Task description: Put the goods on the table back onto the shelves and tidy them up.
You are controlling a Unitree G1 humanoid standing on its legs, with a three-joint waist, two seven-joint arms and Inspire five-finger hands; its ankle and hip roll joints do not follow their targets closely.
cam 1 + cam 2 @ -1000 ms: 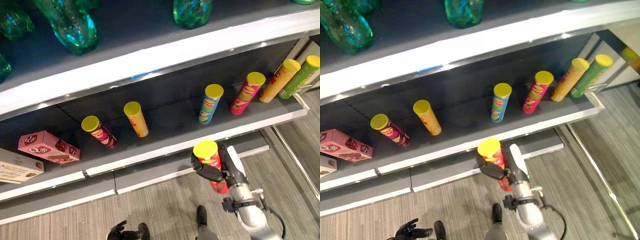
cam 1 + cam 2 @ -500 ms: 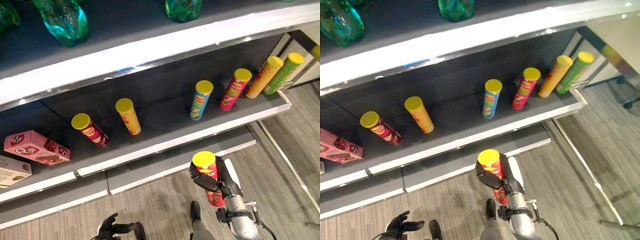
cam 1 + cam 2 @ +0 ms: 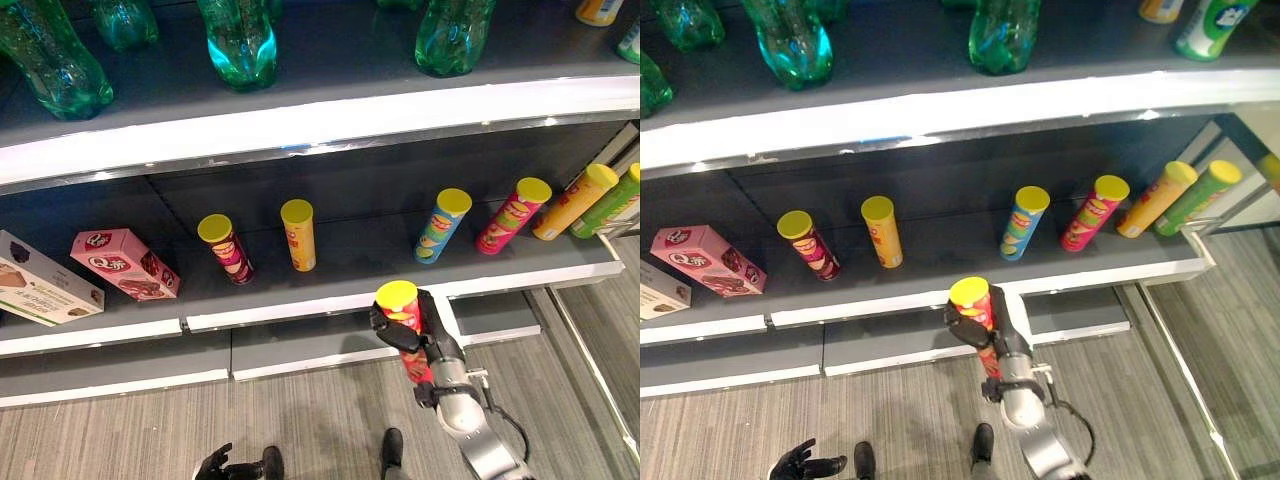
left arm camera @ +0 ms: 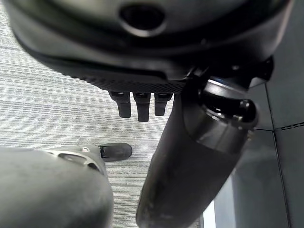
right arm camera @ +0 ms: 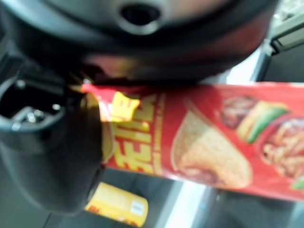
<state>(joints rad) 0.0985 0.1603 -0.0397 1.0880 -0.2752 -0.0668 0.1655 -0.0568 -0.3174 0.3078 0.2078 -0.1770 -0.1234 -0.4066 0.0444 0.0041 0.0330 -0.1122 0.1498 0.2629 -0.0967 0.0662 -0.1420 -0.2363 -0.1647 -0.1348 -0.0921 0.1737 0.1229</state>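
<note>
- Right hand (image 3: 412, 335), left eye view: fingers and thumb are curled round a red chip can (image 3: 409, 338) with a yellow lid. The can stands upright in the grasp, just in front of the front edge of the middle shelf (image 3: 300, 308) and over the grey floor (image 3: 130, 430).
- Left eye view, shelf contents: six more yellow-lidded cans stand on the middle shelf. From its left end they are a maroon can (image 3: 226, 250), an orange can (image 3: 300, 234), a blue can (image 3: 441, 225), a pink can (image 3: 511, 215), a second orange can (image 3: 573, 201) and a green can (image 3: 611, 201) at the right end. A pink box (image 3: 125, 264) and a brown-and-white box (image 3: 42, 279) lie near the left end. Green bottles (image 3: 241, 40) stand on the upper shelf.
- Left hand (image 3: 216, 464), left eye view: it hangs low over the floor, well apart from the shelves.
- Right eye view: same layout; the held can sits between the orange can and the blue can, in front of the shelf edge.
- Left wrist view: the left hand's fingers (image 4: 138, 105) are relaxed and hold nothing, with floor past them.
- Right wrist view: the red can lies across the palm, its printed side showing yellow lettering and a chip picture; the thumb (image 5: 57, 156) wraps its near end.
</note>
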